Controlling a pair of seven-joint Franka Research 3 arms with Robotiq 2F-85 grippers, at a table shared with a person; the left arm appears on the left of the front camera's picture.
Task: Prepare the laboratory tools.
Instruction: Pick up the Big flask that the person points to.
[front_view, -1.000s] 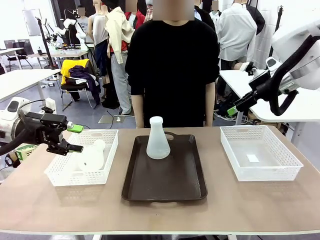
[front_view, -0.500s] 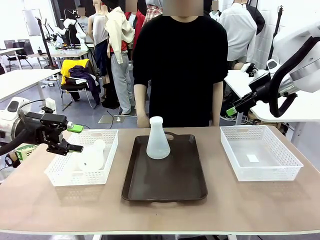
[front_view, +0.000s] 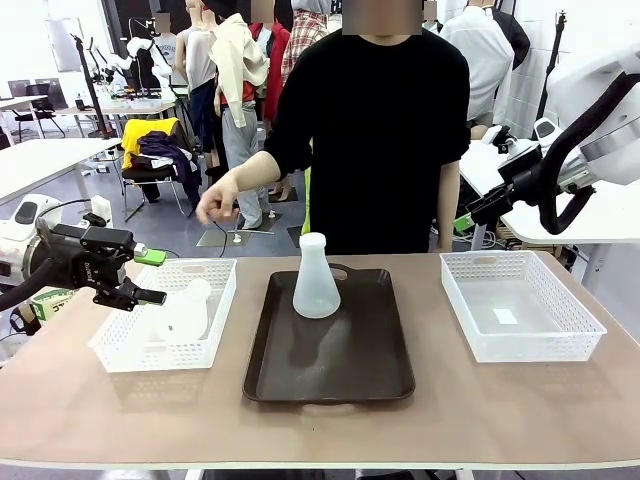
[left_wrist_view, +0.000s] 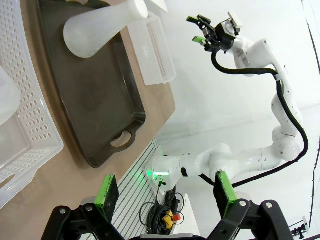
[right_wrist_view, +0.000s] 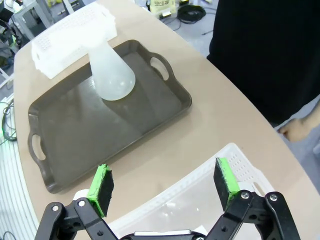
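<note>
One frosted-white flask (front_view: 316, 283) stands upright at the far end of the dark brown tray (front_view: 330, 375); it also appears in the wrist views (left_wrist_view: 97, 27) (right_wrist_view: 111, 72). A second flask (front_view: 185, 313) lies on its side in the white mesh basket (front_view: 160, 362) on the left. My left gripper (front_view: 152, 277) hovers open high above the left part of that basket, nothing between its green pads (left_wrist_view: 107, 192). My right gripper (front_view: 475, 212) hangs open, high above the back left corner of the right basket (front_view: 530, 352), with nothing held (right_wrist_view: 163, 182).
A person in black stands at the far edge behind the tray, one hand (front_view: 215, 205) raised above the table's far left side. The right basket holds only a small slip of paper (front_view: 505, 316). Bare tabletop runs along the near edge.
The person has stepped a little to the right and lifted a hand out over the far left side. Neither arm has moved, and both flasks stay put.
</note>
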